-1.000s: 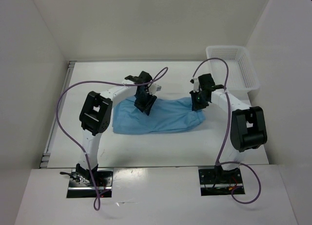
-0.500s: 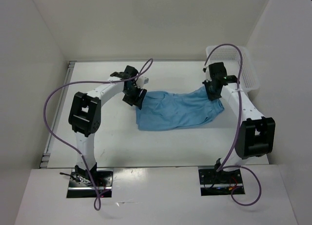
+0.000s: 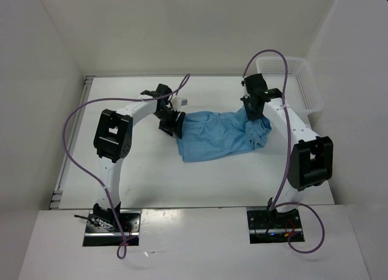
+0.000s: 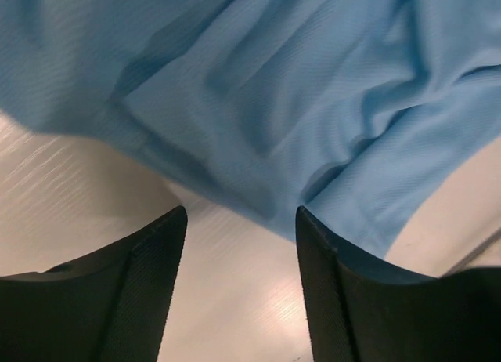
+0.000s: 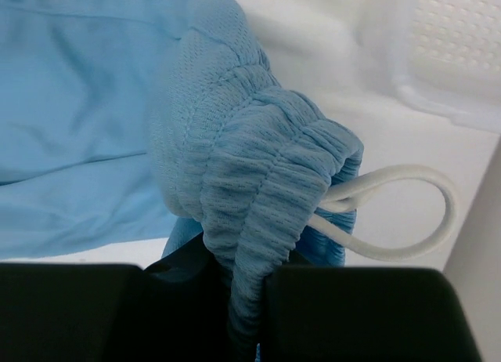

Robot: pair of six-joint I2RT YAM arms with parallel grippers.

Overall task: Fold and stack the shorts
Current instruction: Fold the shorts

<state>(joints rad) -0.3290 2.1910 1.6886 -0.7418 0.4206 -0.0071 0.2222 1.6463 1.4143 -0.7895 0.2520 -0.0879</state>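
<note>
The light sky-blue shorts (image 3: 218,136) lie rumpled across the middle of the white table (image 3: 145,177), stretched between the two arms, with their right end gathered up at the right arm's tip. The right gripper (image 3: 254,109) is closed down narrow on the gathered elastic waistband (image 5: 258,182), which bunches up out of the slit between its black fingers (image 5: 70,315). A loop of the white drawstring (image 5: 423,221) hangs out beside the pinch. The left gripper (image 4: 241,221) stands at the opposite end of the garment, its jaws parted wide and holding nothing. In the left wrist view only bare table shows in the gap, and the edge of the blue fabric lies just beyond the fingertips; whether it touches them cannot be told. A white plastic mesh basket (image 3: 310,92) sits at the far right corner of the table, near the right gripper but apart from the shorts.
</note>
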